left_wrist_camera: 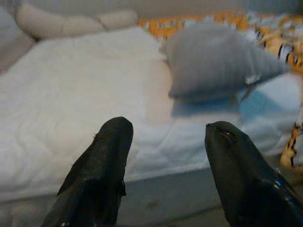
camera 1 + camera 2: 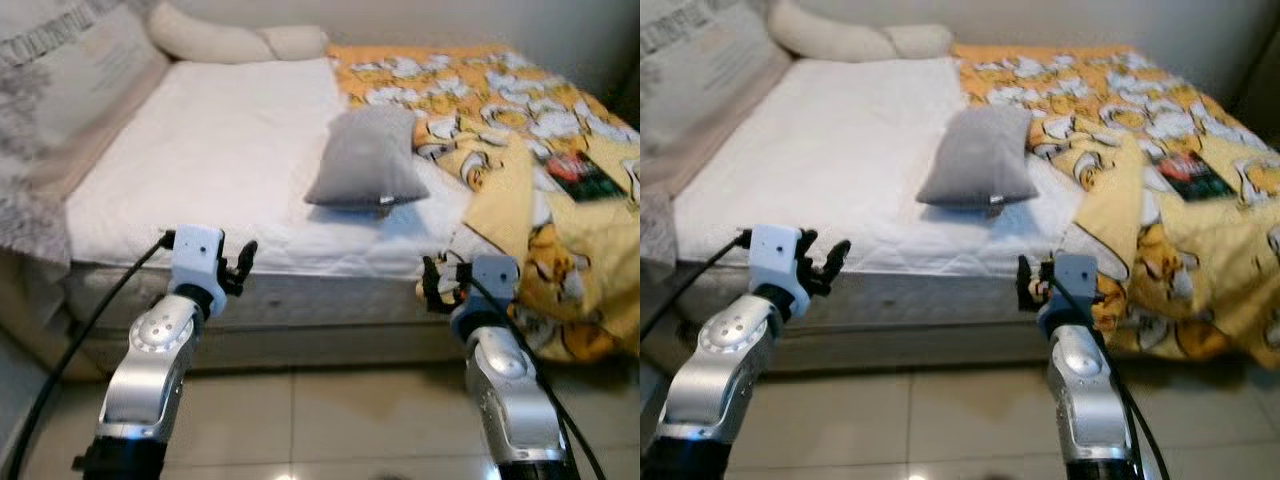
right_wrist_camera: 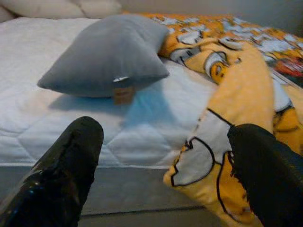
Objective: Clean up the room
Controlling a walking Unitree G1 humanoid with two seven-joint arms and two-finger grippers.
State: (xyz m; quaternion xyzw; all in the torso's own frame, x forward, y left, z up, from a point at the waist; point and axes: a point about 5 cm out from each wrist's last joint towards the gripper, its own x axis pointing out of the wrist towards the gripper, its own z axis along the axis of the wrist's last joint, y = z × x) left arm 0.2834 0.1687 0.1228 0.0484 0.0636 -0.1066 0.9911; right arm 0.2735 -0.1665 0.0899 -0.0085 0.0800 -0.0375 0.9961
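1. Left tool [image 2: 240, 265]: fingers apart, holding nothing, at the bed's near edge.
2. Right tool [image 2: 432, 283]: fingers apart, holding nothing, beside the yellow cartoon-print blanket [image 2: 560, 250] overhanging that edge.
3. Grey square fabric cushion [image 2: 368, 157]: lies mid-mattress on the white quilted bed [image 2: 200, 170].
4. Cream pillows [image 2: 235, 42]: at the far edge.

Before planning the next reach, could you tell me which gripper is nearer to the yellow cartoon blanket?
Right. The right gripper is just beside the yellow blanket where it drapes over the bed's edge, while the left gripper hovers well to its left, at the white mattress.
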